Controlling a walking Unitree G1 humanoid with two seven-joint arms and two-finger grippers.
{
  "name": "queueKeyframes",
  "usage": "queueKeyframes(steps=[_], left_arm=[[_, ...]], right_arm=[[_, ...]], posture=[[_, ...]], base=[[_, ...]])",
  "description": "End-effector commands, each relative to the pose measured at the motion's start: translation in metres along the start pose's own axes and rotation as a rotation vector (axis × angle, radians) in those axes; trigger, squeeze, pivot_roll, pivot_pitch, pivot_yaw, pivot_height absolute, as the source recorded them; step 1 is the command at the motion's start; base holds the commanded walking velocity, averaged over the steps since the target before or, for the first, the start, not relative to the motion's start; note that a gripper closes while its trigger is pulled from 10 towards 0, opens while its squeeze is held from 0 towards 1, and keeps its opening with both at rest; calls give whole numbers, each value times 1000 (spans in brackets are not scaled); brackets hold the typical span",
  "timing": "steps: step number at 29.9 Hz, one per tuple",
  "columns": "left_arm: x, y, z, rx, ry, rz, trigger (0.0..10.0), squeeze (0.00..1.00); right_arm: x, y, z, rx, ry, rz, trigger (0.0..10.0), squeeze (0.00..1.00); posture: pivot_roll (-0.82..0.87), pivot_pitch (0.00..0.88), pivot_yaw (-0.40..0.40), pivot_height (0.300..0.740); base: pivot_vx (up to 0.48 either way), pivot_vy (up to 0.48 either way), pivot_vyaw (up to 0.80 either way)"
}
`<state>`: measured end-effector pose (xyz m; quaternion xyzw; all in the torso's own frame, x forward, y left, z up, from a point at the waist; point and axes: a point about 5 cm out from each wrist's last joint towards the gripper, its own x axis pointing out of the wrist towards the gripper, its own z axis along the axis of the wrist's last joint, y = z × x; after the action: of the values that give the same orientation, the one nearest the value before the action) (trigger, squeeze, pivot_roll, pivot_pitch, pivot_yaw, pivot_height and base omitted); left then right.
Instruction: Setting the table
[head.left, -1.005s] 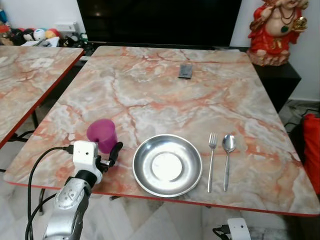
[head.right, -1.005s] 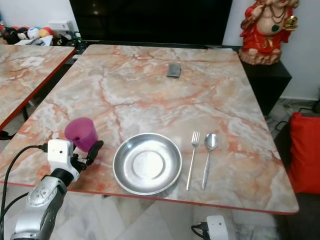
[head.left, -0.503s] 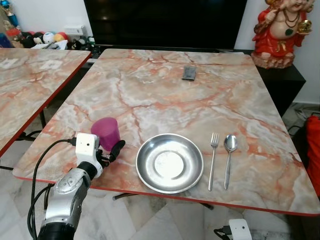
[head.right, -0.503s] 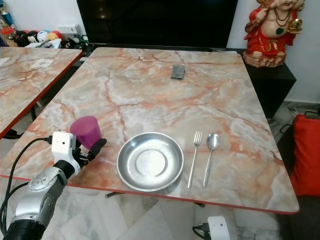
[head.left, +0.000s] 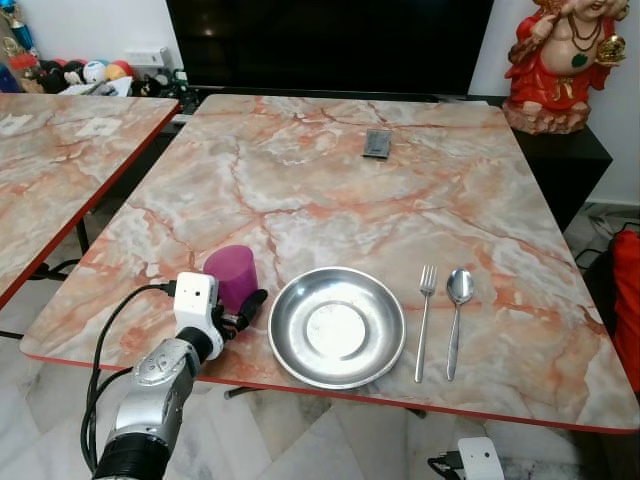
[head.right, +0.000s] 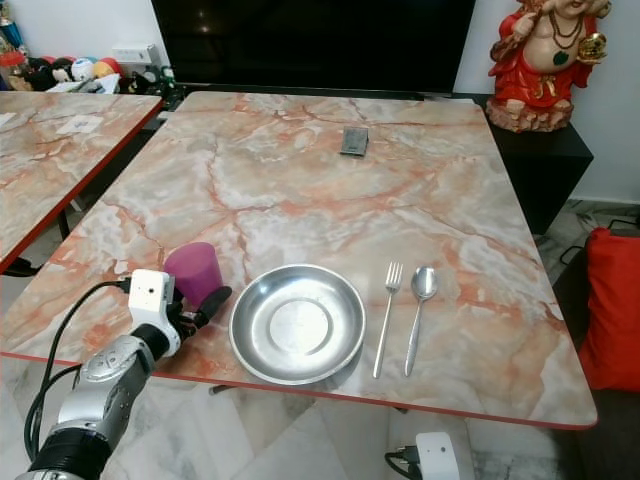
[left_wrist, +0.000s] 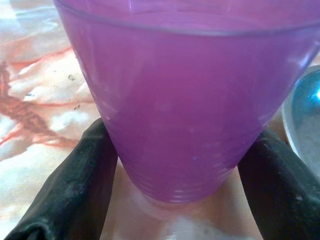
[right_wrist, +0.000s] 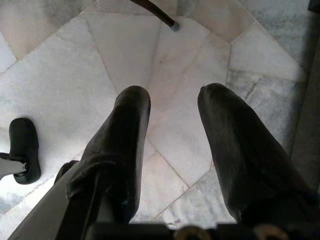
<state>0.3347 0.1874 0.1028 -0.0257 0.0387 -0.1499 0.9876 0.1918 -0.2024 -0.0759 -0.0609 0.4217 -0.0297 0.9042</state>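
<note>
A purple cup (head.left: 232, 275) stands upside-wide on the marble table (head.left: 350, 200) near its front left, just left of an empty steel plate (head.left: 337, 327). My left gripper (head.left: 236, 301) is shut on the purple cup, one black finger (left_wrist: 75, 185) pressed against each side of its base (left_wrist: 185, 100). A fork (head.left: 423, 320) and a spoon (head.left: 457, 310) lie side by side right of the plate. My right gripper (right_wrist: 172, 100) hangs open over the tiled floor with nothing between its fingers.
A small dark device (head.left: 377, 143) lies at the far middle of the table. A second marble table (head.left: 60, 170) stands to the left across a narrow gap. A red statue (head.left: 560, 65) sits on a cabinet at the back right, and a red cushion (head.left: 628, 300) is at the right edge.
My left gripper has carried the purple cup to the right, closer to the plate. The head view has also shifted a little.
</note>
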Motion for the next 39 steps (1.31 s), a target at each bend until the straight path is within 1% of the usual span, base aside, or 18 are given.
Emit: queueKeyframes(steps=[1,6,8,11,14,21,22,23,24,25,37,39], left_arm=[[0,1,-1,22,3,-6,10000,0],[1,0,-1,51,4,-13,10000,0],[2,-1,-3,83,8,-23,10000,0],[3,-9,-7,128,22,-56,10000,0],[3,-11,-9,143,27,-61,10000,0],[4,-12,-10,146,31,-70,10000,0],[4,-11,-10,150,32,-69,10000,63],[4,-11,-10,152,32,-68,10000,63],[3,-10,-9,157,32,-66,10000,192],[3,-9,-9,160,31,-64,10000,220],[2,-7,-10,169,32,-52,10000,231],[1,-6,-10,172,37,-51,10000,251]], right_arm=[[-1,1,-5,4,18,1,10000,0],[-1,2,-5,5,18,2,10000,0],[-1,2,-5,6,18,1,10000,0],[-1,2,-5,6,18,1,10000,0],[-1,2,-5,8,18,1,10000,0],[-1,2,-5,9,20,1,10000,0],[-1,2,-5,8,20,1,10000,0],[-1,2,-5,8,20,2,10000,0],[-1,2,-5,7,20,2,10000,0],[-1,2,-5,7,20,3,10000,0],[-1,2,-5,7,20,3,10000,0],[-1,3,-5,6,20,4,10000,0]], posture=[[-5,113,23,740],[-3,117,23,740],[-3,117,23,740],[0,123,23,740],[-2,124,24,740],[-1,126,24,740],[-1,126,24,740],[-1,126,24,740],[-1,126,24,740],[-1,126,24,740],[5,127,23,740],[6,126,23,740]], base=[[0,0,0],[0,0,0],[0,0,0],[0,0,0],[0,0,0],[0,0,0],[0,0,0],[0,0,0],[0,0,0],[0,0,0],[0,0,0],[0,0,0]])
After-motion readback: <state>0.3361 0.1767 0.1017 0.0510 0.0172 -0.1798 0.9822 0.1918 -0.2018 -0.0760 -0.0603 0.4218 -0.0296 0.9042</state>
